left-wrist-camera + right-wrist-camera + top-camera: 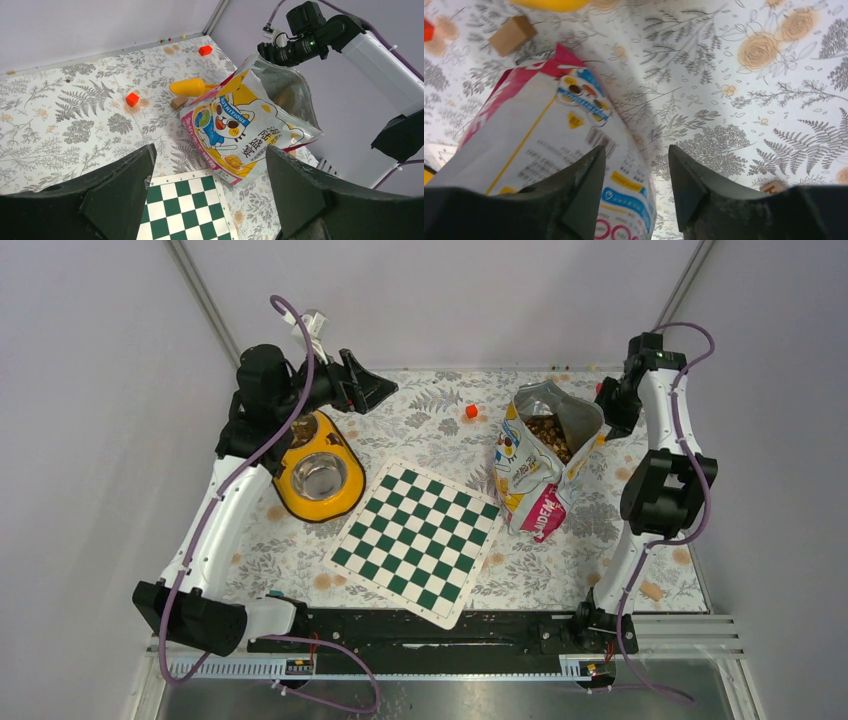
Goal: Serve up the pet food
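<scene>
Pet food [548,432] fills the bag [530,490]; right end effector [636,149] hangs half-open beside it.

Floral-print tablecloth [440,435] covers the whole tabletop. Green-and-white chessboard mat [418,542] lies flat, centre-low in the top view, turned diagonal. First red cube [471,411] sits upper centre, alone on the cloth. Second red cube [205,50] lies near the far wall in the left wrist view. Tan wooden block [512,35] shows upper left in the right wrist view. Another block [651,590] sits lower right in the top view.
</scene>
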`<state>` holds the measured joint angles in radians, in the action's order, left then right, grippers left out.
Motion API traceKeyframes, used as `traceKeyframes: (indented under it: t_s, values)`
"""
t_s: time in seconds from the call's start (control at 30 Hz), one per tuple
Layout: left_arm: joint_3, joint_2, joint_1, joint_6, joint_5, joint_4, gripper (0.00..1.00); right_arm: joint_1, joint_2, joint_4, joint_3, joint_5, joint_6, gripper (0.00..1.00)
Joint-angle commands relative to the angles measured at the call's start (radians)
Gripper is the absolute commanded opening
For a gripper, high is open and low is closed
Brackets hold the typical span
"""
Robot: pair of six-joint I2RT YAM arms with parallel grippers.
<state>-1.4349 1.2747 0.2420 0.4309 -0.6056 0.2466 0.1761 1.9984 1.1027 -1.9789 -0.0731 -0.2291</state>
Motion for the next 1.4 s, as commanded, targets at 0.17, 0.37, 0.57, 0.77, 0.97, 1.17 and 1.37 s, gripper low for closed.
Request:
traceKeyframes:
  t_s: [0.17, 0.37, 0.57, 0.77, 0.97, 1.17, 1.37]
  values:
    - [0.007, -0.021, -0.004, 0.008, 0.017, -0.034, 0.82, 0.111, 0.039, -0.281, 0.196, -0.008, -0.435, 0.53]
    - [-0.002, -0.011, -0.004, 0.007, 0.028, -0.030, 0.82, 0.111, 0.104, -0.377, 0.194, -0.013, -0.687, 0.47]
    - [0.004, -0.006, -0.004, 0.009, 0.037, -0.025, 0.82, 0.109, 0.134, -0.458, 0.215, 0.014, -0.837, 0.46]
    - [-0.008, 0.011, -0.004, -0.007, 0.051, -0.003, 0.82, 0.106, 0.166, -0.454, 0.222, 0.045, -0.918, 0.38]
    - [-0.021, 0.024, -0.005, -0.023, 0.060, 0.011, 0.82, 0.096, 0.169, -0.440, 0.247, 0.087, -0.930, 0.40]
    - [-0.044, 0.040, -0.005, -0.043, 0.062, 0.037, 0.83, 0.094, 0.191, -0.440, 0.249, 0.137, -0.955, 0.42]
    - [-0.067, 0.054, -0.006, -0.057, 0.064, 0.066, 0.83, 0.078, 0.208, -0.437, 0.232, 0.219, -1.021, 0.42]
